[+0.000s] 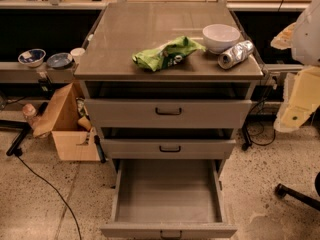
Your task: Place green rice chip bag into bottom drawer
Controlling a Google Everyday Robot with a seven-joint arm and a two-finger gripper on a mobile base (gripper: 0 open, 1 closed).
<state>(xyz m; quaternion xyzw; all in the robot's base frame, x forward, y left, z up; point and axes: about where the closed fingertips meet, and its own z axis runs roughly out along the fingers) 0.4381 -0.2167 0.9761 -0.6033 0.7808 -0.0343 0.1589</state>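
Observation:
The green rice chip bag (167,54) lies crumpled on the grey cabinet top (125,39), near its front edge, left of a white bowl (220,36). The bottom drawer (167,191) is pulled out wide toward me, and its flat grey inside holds nothing. My gripper (294,109) hangs with the white and cream arm at the right edge of the view. It is beside the cabinet, well to the right of the bag and higher than the cabinet top. It holds nothing that I can see.
A crumpled silver can (236,54) lies right of the bowl. The two upper drawers (168,113) (169,148) are shut. A cardboard box (70,129) and a floor cable are on the left. Bowls (31,57) sit on a side shelf. A chair base (295,194) is at the right.

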